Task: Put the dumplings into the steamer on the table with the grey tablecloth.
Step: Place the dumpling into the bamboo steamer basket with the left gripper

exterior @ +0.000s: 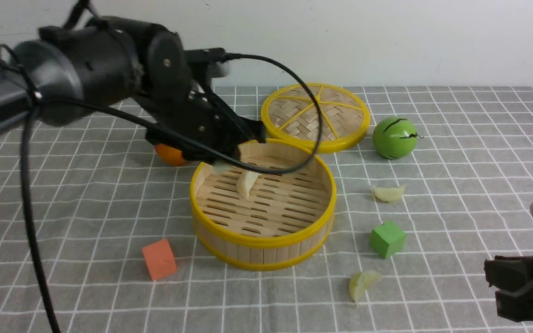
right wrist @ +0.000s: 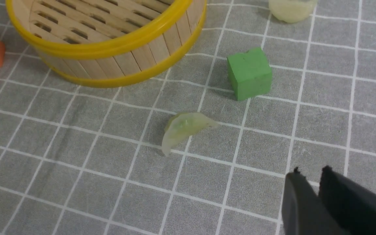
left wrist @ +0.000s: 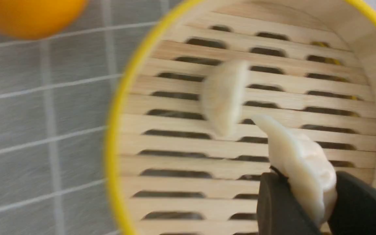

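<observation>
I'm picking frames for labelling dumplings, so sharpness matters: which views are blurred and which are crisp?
Left wrist view: motion-blurred; steamer, orange ball and loose dumpling smear, while the held dumpling is fairly sharp. Right wrist view: crisp, green cube and cloth dumpling clean-edged with soft shadows. Front view: mostly sharp, left arm soft.

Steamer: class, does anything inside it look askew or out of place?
Yes. One dumpling inside the steamer stands on end rather than lying flat. The left wrist view shows it blurred, so it is perhaps unsettled.
</observation>
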You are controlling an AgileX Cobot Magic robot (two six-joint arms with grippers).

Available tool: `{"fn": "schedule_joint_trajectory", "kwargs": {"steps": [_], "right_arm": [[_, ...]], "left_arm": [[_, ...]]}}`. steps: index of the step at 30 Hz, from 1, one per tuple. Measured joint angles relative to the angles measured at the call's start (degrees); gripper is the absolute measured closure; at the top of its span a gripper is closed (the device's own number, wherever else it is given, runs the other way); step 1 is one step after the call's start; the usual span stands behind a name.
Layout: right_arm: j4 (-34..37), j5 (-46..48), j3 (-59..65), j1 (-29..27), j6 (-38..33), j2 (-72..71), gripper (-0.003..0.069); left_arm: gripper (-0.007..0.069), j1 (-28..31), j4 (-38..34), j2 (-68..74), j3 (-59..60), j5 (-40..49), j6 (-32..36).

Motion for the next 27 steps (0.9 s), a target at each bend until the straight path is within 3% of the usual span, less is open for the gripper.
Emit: {"fn": "schedule_joint_trajectory", "kwargs": {"steps": [5,15,24,27], "right_arm": [[0.00,-0.16,0.00,0.00,0.00,0.00,0.0553],[-0.06,-0.05,0.00,0.00,0.00,0.00,0.0544],[1.25,2.35,-0.44,0.00,1.30,0.00,0.0522],[1.94,6.42,-2.72,0.00,1.84,0.00,0.0476]], "left_arm": [[0.0435,-4.00,0.06,5.03,0.00,-9.67,0.10],[0.0434,-3.96,1.47,13.23,0.00,-19.85,-0.07],[0.0194,-3.96,1.94,11.49,0.00,-19.72,-0.18],[0.0162,-3.96,2.75,6.17,0.00,-17.33,-0.18]]}}
